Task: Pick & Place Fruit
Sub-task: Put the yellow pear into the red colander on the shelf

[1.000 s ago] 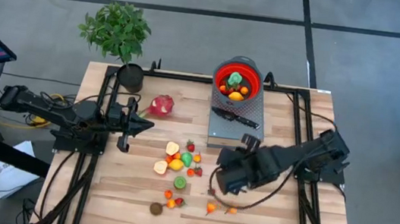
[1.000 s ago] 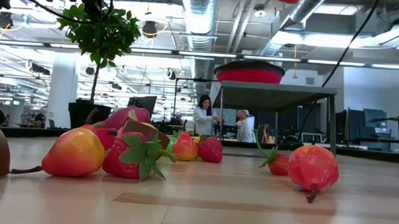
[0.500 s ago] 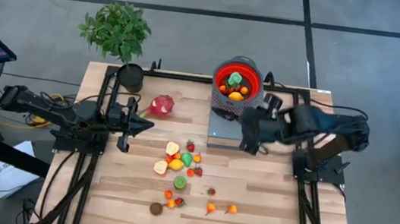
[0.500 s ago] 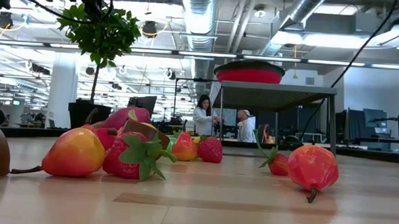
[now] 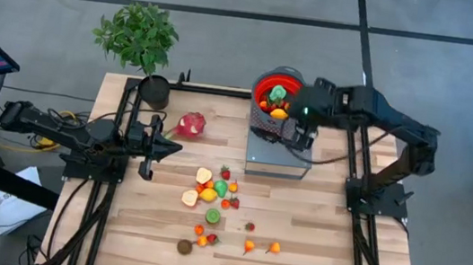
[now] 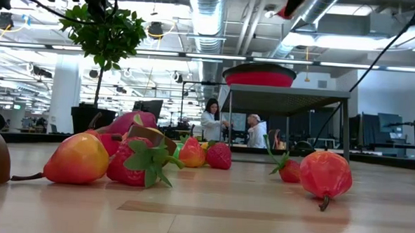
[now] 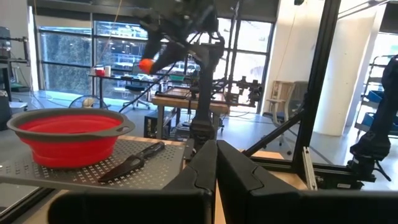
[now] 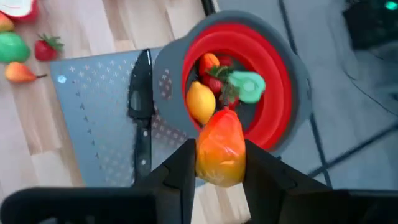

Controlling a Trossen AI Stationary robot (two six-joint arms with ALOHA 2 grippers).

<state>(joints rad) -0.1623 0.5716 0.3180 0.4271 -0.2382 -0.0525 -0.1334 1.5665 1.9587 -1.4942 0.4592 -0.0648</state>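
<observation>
right gripper (image 8: 219, 163) clamps an orange-red fruit (image 8: 220, 148) above the red bowl (image 8: 283, 87) rim (left gripper (image 7: 216, 163) closed, empty)

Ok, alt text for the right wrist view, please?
The right gripper holds an orange-red fruit above a red bowl that already contains fruit. A black-handled knife lies beside the bowl on a grey perforated tray.
</observation>
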